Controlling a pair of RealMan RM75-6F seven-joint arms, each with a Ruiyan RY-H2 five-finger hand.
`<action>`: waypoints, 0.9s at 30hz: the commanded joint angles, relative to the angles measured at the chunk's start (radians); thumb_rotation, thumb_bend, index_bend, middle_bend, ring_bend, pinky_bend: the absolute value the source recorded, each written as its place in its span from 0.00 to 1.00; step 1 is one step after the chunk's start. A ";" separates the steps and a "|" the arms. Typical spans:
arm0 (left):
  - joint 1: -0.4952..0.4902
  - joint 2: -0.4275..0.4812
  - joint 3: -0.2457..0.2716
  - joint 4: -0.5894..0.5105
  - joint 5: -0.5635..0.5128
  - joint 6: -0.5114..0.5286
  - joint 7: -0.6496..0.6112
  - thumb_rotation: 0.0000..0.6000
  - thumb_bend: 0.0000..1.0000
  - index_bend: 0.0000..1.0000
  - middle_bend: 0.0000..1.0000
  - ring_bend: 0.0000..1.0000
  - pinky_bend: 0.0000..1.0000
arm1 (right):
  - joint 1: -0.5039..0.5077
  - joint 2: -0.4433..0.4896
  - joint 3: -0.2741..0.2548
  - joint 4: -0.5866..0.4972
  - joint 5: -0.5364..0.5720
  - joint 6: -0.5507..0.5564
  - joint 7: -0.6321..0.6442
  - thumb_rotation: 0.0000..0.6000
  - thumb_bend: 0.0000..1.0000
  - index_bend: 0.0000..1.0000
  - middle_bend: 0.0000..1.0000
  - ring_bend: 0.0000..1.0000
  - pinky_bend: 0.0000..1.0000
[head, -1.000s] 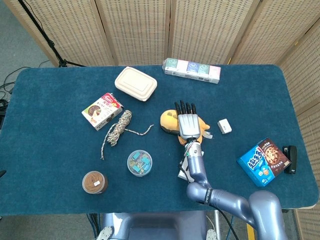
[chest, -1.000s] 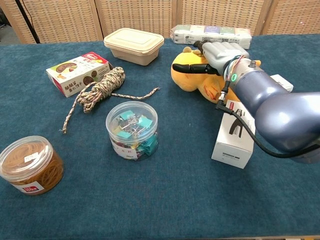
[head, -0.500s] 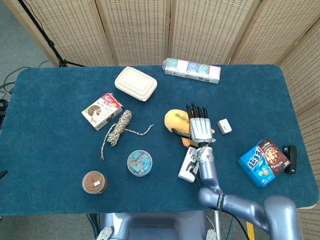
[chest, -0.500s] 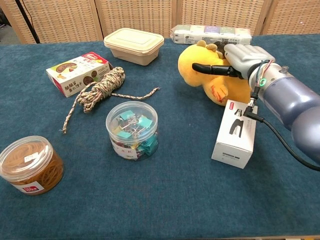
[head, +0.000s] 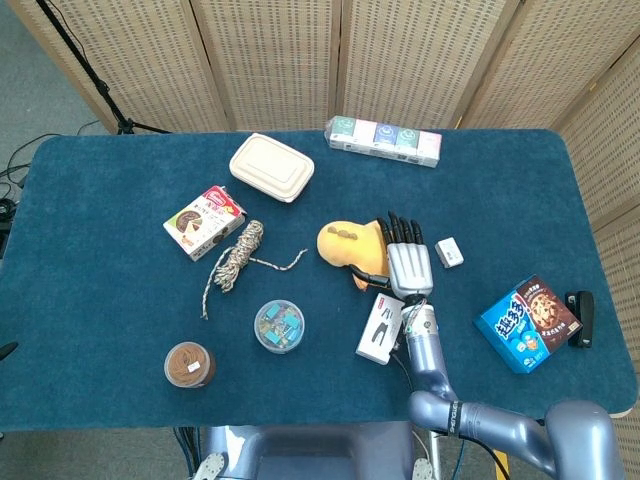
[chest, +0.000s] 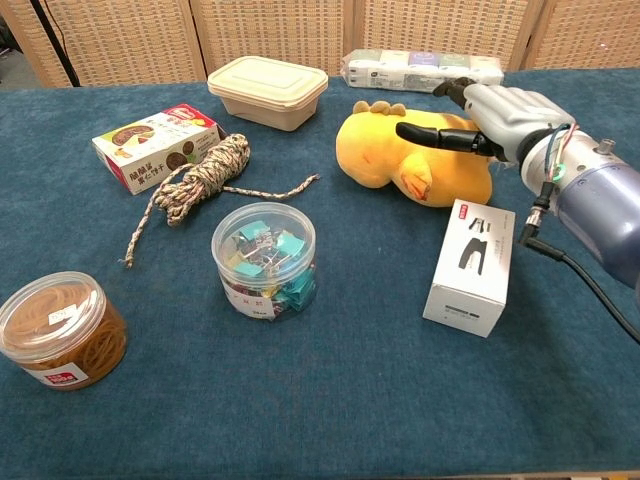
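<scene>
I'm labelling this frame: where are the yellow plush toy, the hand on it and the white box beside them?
yellow plush toy (chest: 375, 150), chest view, body.
right hand (chest: 490, 118), chest view, back.
white box (chest: 470, 265), chest view, top face.

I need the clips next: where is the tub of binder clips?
Head view: the binder-clip tub sits left of centre, below the rope, right of the rubber-band tub.

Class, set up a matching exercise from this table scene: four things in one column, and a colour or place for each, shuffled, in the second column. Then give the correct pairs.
Column one:
1. plush toy
2. jar of binder clips
3. lidded food container
4. cookie box

Column two:
A. beige, at the far side of the table
B. blue, near the table's right edge
C. yellow, touched by the right hand
D. clear, just in front of the coiled rope

Pairs: 1-C, 2-D, 3-A, 4-B
</scene>
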 joint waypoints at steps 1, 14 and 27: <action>0.000 0.000 0.001 -0.002 0.003 0.001 0.004 1.00 0.00 0.00 0.00 0.00 0.00 | 0.021 -0.009 0.011 -0.007 -0.010 0.000 -0.018 0.00 0.00 0.00 0.00 0.00 0.00; -0.003 0.001 -0.001 0.010 -0.006 -0.007 -0.020 1.00 0.00 0.00 0.00 0.00 0.00 | 0.206 -0.159 0.122 0.181 0.062 -0.085 -0.135 0.00 0.00 0.00 0.00 0.00 0.00; -0.007 0.002 -0.003 0.011 -0.010 -0.014 -0.024 1.00 0.00 0.00 0.00 0.00 0.00 | 0.183 -0.193 0.108 0.306 0.067 -0.122 -0.047 0.00 0.00 0.00 0.00 0.00 0.00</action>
